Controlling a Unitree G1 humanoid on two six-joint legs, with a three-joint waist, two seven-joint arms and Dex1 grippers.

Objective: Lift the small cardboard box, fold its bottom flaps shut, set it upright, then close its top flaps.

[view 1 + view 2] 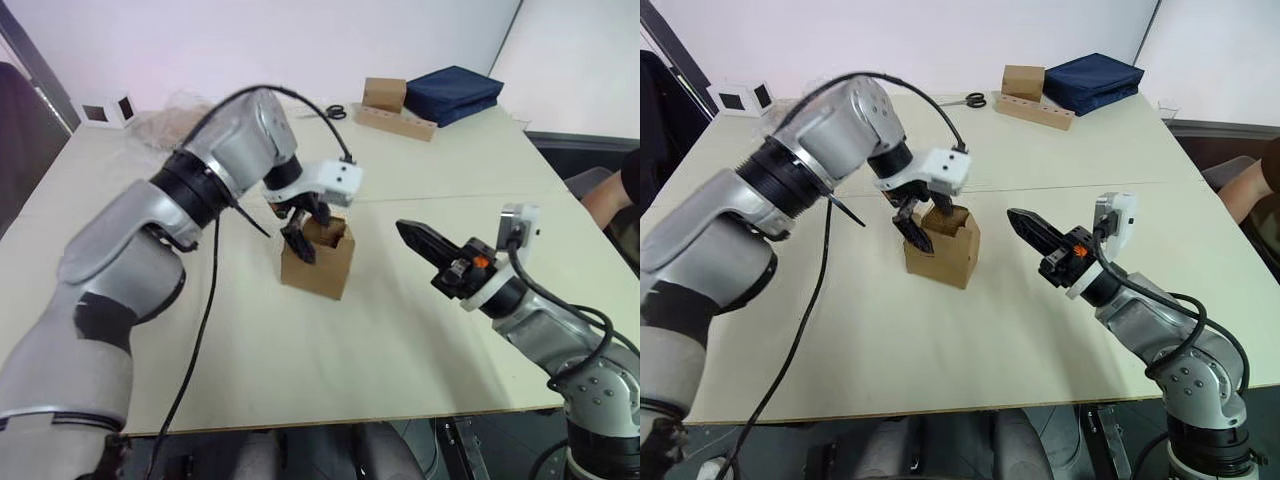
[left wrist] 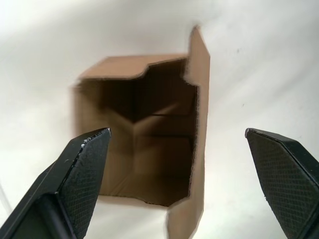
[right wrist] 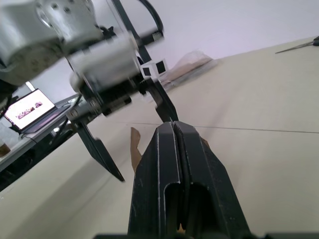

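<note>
The left hand (image 1: pixel 304 228) hangs over the open top of the small cardboard box (image 1: pixel 322 262), its two black fingers spread apart, both held above the box, one to either side of it; the box stands upright on the pale worktop (image 1: pixel 400 330), directly beneath this hand, with its top flaps (image 1: pixel 333 232) standing up. Off to the robot's right of that hand, apart from the box, the right hand (image 1: pixel 415 238) hovers above the worktop with its fingers pressed together into one point aimed toward the box, gripping nothing. Far beyond both hands, at the back edge of the worktop, sit a squarer brown box (image 1: pixel 384 93) on a long cardboard strip (image 1: pixel 395 122), a folded dark blue cloth (image 1: pixel 453 94) and a pair of scissors (image 1: pixel 334 112). From the left wrist, the fingers (image 2: pixel 82 172) stand wide apart on either side of the box (image 2: pixel 144 144), which opens toward the camera so its dark inside and folded bottom flaps (image 2: pixel 149 124) show, and one top flap (image 2: pixel 199 74) sticks up along one side. From the right wrist, the closed fingers (image 3: pixel 177 169) point at the left hand (image 3: pixel 124 134), with the box edge (image 3: pixel 134 149) peeking out just behind them.
</note>
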